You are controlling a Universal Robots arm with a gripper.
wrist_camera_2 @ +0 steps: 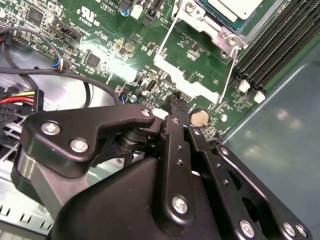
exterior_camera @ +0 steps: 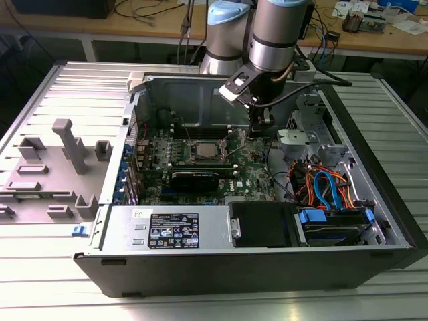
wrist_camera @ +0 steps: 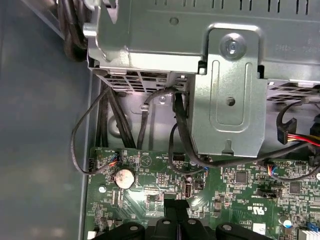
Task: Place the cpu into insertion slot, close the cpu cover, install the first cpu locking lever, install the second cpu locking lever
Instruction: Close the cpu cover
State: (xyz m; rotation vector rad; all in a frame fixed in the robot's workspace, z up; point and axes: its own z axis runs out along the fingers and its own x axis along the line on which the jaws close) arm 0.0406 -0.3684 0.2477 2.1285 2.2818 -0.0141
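The cpu (wrist_camera_2: pixel 236 7) shows its silver top inside the insertion slot (exterior_camera: pixel 201 150) on the green motherboard. The cpu cover (wrist_camera_2: pixel 212 28), a silver frame, stands open, raised off the chip. Its two thin side arms, joined by a silver bar, slant out from the socket's side toward my gripper. In the exterior view my gripper (exterior_camera: pixel 257 131) hangs just above the board, a short way to the right of the socket. Its black fingertips (wrist_camera: pixel 175 212) sit together with nothing between them, near a coin cell (wrist_camera: pixel 124 177). In the second wrist view the gripper (wrist_camera_2: pixel 175 106) stands close beside that cell (wrist_camera_2: pixel 200 118).
The open computer case (exterior_camera: pixel 374 167) walls the board in. A metal drive bracket (wrist_camera: pixel 230 95) and black cables (wrist_camera: pixel 180 125) lie close beside the gripper. Memory slots (wrist_camera_2: pixel 280 40) run next to the socket. A black card (exterior_camera: pixel 194 177) and power supply (exterior_camera: pixel 170 231) sit nearer the front. Grey fixtures (exterior_camera: pixel 70 144) stand outside the case.
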